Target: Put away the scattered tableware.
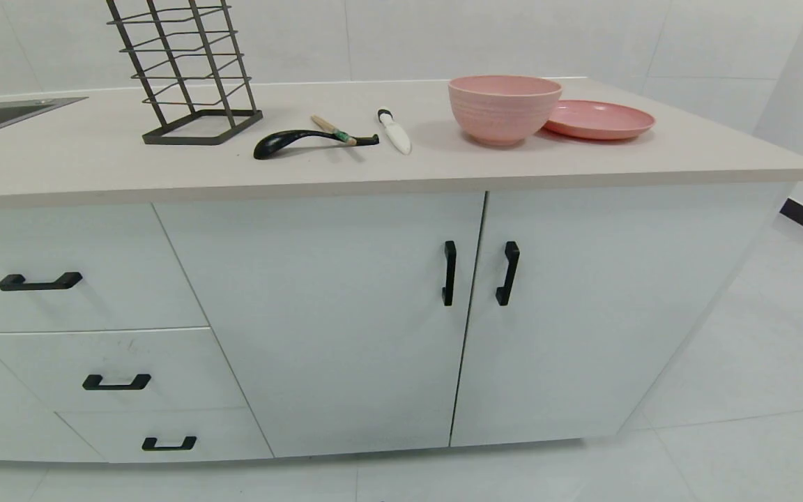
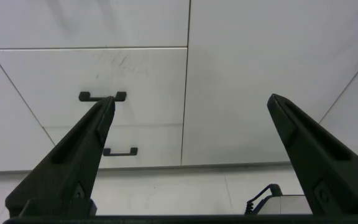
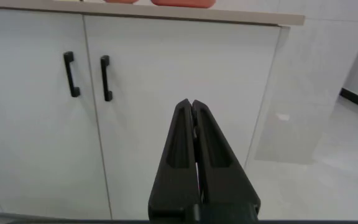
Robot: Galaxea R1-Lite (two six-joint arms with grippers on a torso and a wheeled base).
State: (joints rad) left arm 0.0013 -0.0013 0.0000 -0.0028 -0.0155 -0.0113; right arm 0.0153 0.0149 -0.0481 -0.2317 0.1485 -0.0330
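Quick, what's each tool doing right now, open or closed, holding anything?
Left tool: open, holding nothing.
Right tool: closed, holding nothing.

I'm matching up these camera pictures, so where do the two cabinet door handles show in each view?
Head view: door handles side by side, mid-cabinet, below the bowl.
Right wrist view: same pair, under the counter edge.
Left wrist view: drawers instead, left of that pair.
Shared landmark: middle drawer handle, in left wrist and head views; counter edge links the right wrist.
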